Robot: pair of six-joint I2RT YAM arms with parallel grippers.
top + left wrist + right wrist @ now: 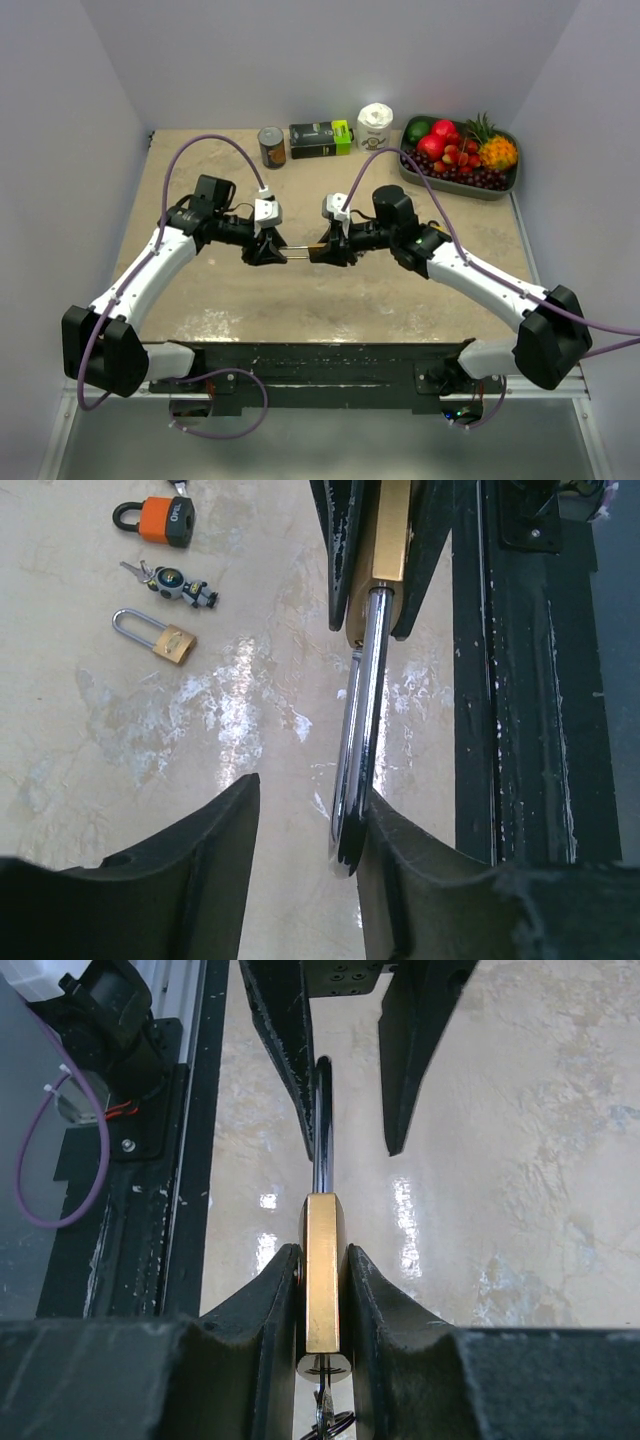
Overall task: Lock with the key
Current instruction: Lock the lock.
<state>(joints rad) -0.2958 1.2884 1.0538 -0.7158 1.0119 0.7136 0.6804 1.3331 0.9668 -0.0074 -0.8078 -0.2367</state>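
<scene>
Progress looks about midway. The brass padlock (322, 1250) hangs above the middle of the beige desk (230, 300), its body pinched flat by the right tool (322, 1257). What looks like a key (321, 1412) sits in its keyhole. The left tool (308, 798) is spread, one finger touching the long steel shackle (358, 740). Whether that shackle is seated I cannot tell; turning the key seems left to do.

We see the left gripper (278, 250) and right gripper (322, 251) facing each other above the table (250, 310), a padlock (303, 251) spanning between them.
</scene>
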